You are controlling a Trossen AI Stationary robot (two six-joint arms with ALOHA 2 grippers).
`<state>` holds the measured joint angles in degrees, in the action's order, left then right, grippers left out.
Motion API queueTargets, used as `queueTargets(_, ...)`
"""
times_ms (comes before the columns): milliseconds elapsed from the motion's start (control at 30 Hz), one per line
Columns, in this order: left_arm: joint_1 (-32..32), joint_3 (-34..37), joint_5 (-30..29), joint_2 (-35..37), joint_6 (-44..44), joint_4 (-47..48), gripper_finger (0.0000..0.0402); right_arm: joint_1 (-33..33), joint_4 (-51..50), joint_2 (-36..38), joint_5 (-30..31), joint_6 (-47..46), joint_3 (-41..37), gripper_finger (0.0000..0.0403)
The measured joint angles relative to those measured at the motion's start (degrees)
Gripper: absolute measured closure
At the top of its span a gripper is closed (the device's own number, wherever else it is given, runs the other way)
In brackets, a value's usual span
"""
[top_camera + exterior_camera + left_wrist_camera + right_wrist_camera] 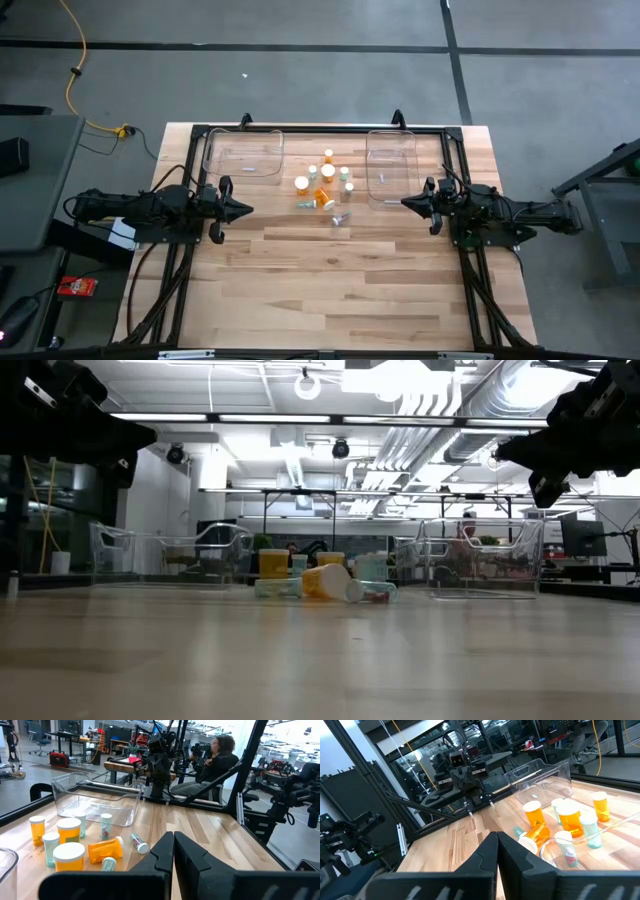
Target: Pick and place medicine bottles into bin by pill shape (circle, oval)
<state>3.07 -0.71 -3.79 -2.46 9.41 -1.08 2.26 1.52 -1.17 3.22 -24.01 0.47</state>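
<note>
Medicine bottles (325,186) sit in a loose cluster at table centre, between the 2 clear bins. Most stand upright on white caps-up; an orange bottle (323,198) lies on its side at the near edge of the cluster, with a small clear vial (341,218) lying just beyond it, slightly apart from the rest. Both bins hold no bottles that I can see: left bin (243,155) and right bin (392,165).

Left gripper (244,209) hovers over the table left of the cluster, fingers pressed together, holding nothing. Right gripper (408,202) hovers at the right bin's near corner, likewise pressed together and empty.

Judgement: sorting not yet begun. Pill shape is not readable from here, so check contents before choosing a bin. Start with an outlying bottle, spread the fingers before descending, and grip across the body, since neighbours stand close and tip easily.
</note>
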Motion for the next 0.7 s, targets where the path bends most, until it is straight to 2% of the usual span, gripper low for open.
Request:
queueTargets(333,0.00,0.00,0.00,-0.02,0.00,0.02,0.0398,0.00,0.01,0.02,0.00,-0.27,-0.02,0.0402)
queueTargets(400,0.02,0.00,0.00,-0.02,0.00,0.00,0.0398,0.00,1.06,0.00,0.20,-5.05,-0.02,0.0402)
queueTargets(567,0.01,-0.01,0.00,-0.02,0.00,0.00,0.0398,0.02,14.34,0.00,13.73,-23.53,-0.02,0.0402)
queueTargets(633,0.01,0.00,0.00,-0.02,0.00,0.02,0.0398,0.02,21.60,-0.42,17.93,-24.02,-0.02,0.0402)
queueTargets(700,0.00,0.00,0.00,-0.01,0.00,0.02,0.0398,0.02,32.22,-1.72,17.28,-21.08,0.00,0.0402)
